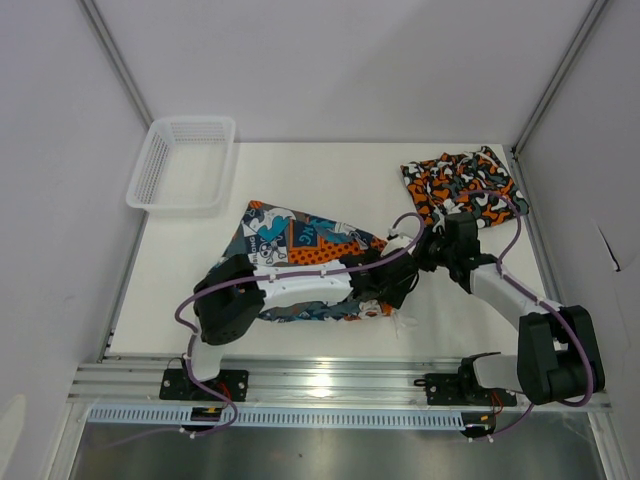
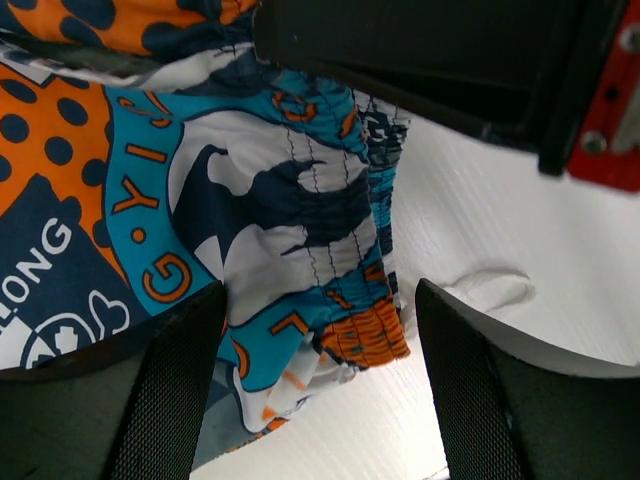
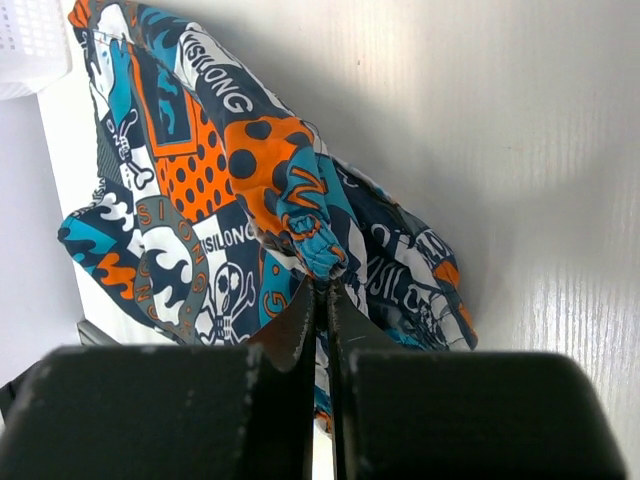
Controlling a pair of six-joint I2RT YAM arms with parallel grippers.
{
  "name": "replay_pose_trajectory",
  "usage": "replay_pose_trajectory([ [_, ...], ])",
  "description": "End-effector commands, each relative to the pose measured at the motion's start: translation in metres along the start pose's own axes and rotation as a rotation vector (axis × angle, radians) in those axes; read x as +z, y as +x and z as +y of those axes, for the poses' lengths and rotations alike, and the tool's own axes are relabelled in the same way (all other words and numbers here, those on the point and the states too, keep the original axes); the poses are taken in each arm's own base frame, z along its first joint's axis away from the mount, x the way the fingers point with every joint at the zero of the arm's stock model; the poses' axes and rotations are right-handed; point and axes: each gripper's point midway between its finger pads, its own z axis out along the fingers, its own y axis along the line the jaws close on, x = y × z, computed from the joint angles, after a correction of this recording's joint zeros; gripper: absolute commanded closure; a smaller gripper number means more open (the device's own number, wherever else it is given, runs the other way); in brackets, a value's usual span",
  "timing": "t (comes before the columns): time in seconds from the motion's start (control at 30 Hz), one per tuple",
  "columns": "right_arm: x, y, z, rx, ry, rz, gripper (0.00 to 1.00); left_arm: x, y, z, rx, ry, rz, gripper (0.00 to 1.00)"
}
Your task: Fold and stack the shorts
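Right tool (image 3: 322,298), clamped on a bunched edge of the cartoon-print shorts (image 1: 290,240) on the bench (image 1: 330,170), and left tool (image 2: 318,390), spread open astride their waistband, were mid-fold; next, probably, drawing that edge across before stacking with the camouflage shorts (image 1: 465,185) far right.

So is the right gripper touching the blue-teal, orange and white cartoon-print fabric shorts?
Touching. The right wrist view shows the right gripper pinched shut on a bunched fold of the cartoon-print shorts, with fabric meeting its fingertips.
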Motion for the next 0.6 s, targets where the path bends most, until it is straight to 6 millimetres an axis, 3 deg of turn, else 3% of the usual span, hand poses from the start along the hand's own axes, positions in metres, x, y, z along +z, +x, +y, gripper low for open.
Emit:
replay_pose_trajectory([
  [0.0,0.000,0.005,-0.001,0.038,0.014,0.001,1.00,0.000,-0.023,-0.008,-0.014,-0.021,-0.061,0.21],
  [0.43,0.000,0.018,0.003,0.088,-0.005,0.042,1.00,0.027,-0.013,0.010,0.020,-0.168,-0.035,0.23],
  [0.53,0.000,0.020,0.003,0.094,-0.010,0.050,1.00,0.031,-0.006,0.015,0.032,-0.189,-0.024,0.33],
  [0.57,0.000,0.020,0.003,0.095,-0.011,0.051,1.00,0.031,-0.004,0.017,0.036,-0.196,-0.023,0.43],
])
